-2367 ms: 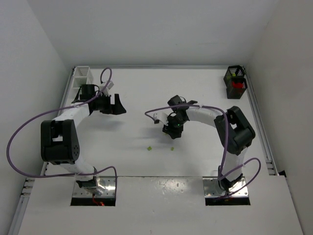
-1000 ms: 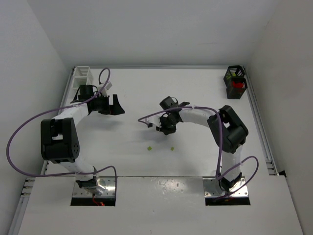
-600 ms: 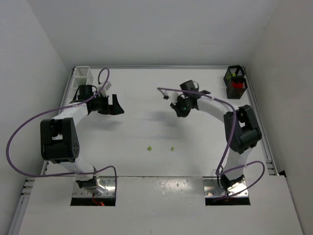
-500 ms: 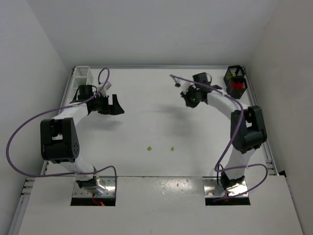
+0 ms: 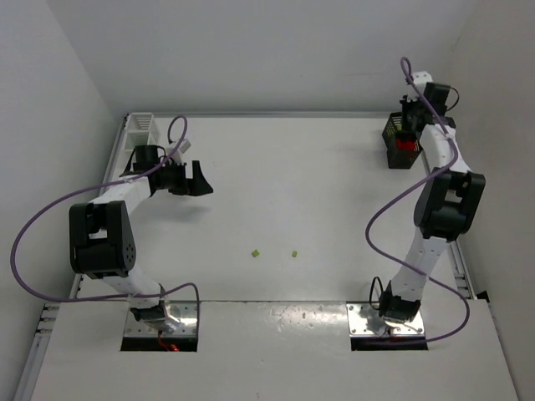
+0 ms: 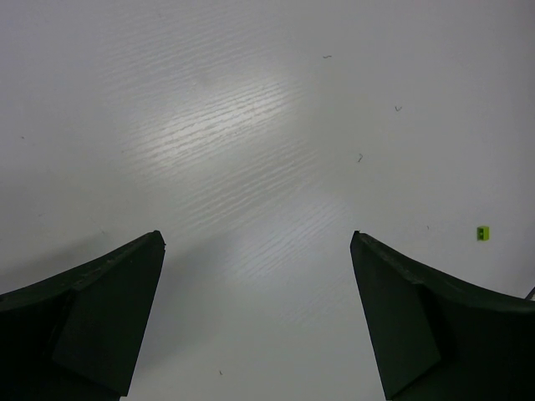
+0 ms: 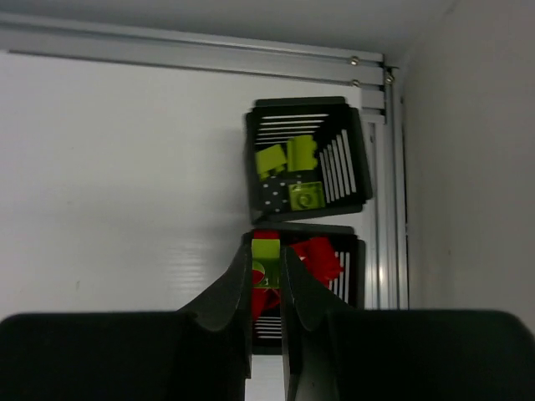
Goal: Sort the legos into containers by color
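Overhead: left gripper [image 5: 197,179] is spread wide over the table [image 5: 334,200], white bin [image 5: 140,127] in the far-left corner. Right gripper [image 5: 409,117] is above the black bin [image 5: 401,144]. Two lime legos [image 5: 256,251] lie loose mid-table.
Left wrist: fingers [image 6: 92,309] are wide apart, one lime brick [image 6: 482,233] at right.
Right wrist: jaws pinch a lime lego [image 7: 266,248] over the red bricks [image 7: 319,255]; lime bricks [image 7: 288,159] fill the far section.

Left arm folded near the tabletop's left edge, left gripper [image 6: 257,236] jaws spread wide. Right arm extended to the far right corner, right gripper [image 7: 267,252] clamped on a lime lego [image 7: 266,245]
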